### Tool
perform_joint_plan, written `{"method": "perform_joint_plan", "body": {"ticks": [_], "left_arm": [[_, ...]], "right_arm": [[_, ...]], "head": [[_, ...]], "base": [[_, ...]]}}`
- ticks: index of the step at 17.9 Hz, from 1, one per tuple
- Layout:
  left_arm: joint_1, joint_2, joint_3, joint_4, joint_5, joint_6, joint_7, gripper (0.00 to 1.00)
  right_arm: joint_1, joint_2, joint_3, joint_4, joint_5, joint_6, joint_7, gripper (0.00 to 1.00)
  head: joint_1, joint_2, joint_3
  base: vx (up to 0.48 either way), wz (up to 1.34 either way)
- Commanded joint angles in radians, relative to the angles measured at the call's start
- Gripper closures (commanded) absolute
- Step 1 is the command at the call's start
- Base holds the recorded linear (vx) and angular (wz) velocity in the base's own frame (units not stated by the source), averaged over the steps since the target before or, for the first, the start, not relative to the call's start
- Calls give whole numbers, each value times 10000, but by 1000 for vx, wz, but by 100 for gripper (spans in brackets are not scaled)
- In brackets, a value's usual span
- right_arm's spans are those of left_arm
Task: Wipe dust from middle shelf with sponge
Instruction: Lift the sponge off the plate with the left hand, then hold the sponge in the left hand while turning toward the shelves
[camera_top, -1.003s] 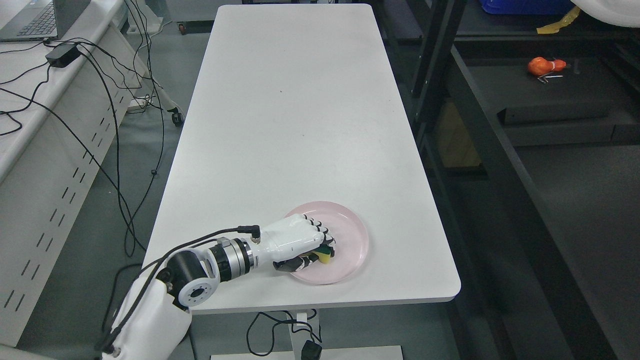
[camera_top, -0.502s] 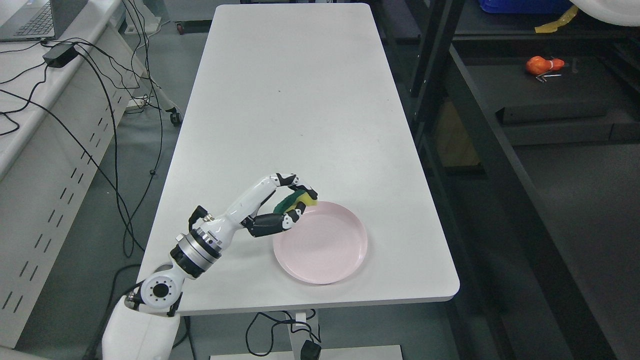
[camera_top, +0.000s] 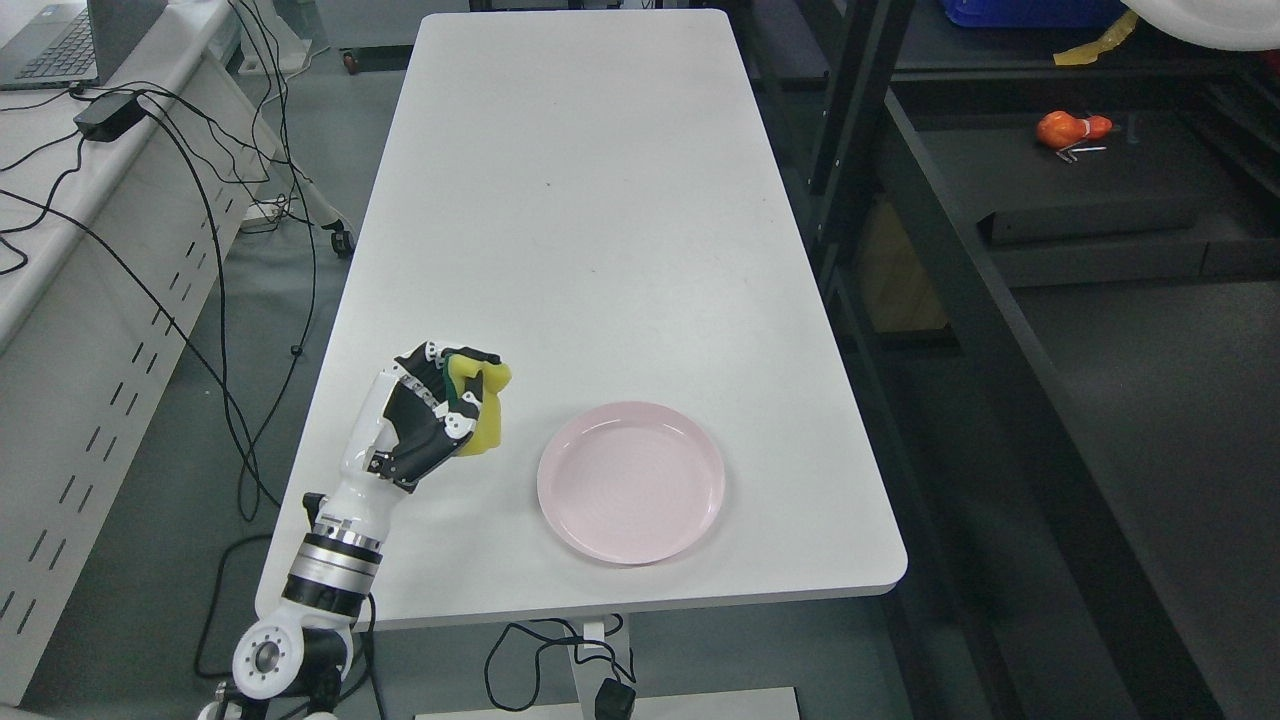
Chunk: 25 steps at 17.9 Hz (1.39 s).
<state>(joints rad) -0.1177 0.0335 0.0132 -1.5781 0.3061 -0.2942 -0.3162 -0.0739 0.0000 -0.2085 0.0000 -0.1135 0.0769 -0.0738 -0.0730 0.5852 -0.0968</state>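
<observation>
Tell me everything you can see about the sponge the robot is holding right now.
The sponge is a yellow foam block with a dark green scouring layer showing as a thin strip on the side under the fingers. It looks soft and squeezed, its top edge dented. The left hand grips it with fingers curled round it, holding it roughly upright above the white table, left of the pink plate and apart from it. Nothing but the hand touches it.
</observation>
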Motion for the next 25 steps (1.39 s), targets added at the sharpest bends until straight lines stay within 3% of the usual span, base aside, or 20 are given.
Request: {"method": "perform_joint_plan", "body": {"ticks": [1,6,13,18,25], "left_arm": [[2247,-137,741,-1400,805,-1549,170,99],[2374,-105,2473,-1415,805,-1416,1060,99],[1717,-106,3441,-1415,805,378,1199,98],[1177,125,3351,-1675,820,1452,1107,97],[1208,-28,1617,-1829,774,1438,1168,97]], "right_arm": [[3,-175,-1,-174,0,-2,2,0],[3,-175,-1,-174,0,-2,2,0],[3,-175,-1,-174,0,-2,2,0],[3,-175,-1,-174,0,-2,2,0],[3,-175,-1,-174,0,-2,2,0]], "head": [[0,0,0],[0,0,0],[0,-2,-57],[0,-2,-56],[0,0,-57]], "base": [[-32,-135],[-67,-145],[-126,2],[-215,-59],[-272,-197]]}}
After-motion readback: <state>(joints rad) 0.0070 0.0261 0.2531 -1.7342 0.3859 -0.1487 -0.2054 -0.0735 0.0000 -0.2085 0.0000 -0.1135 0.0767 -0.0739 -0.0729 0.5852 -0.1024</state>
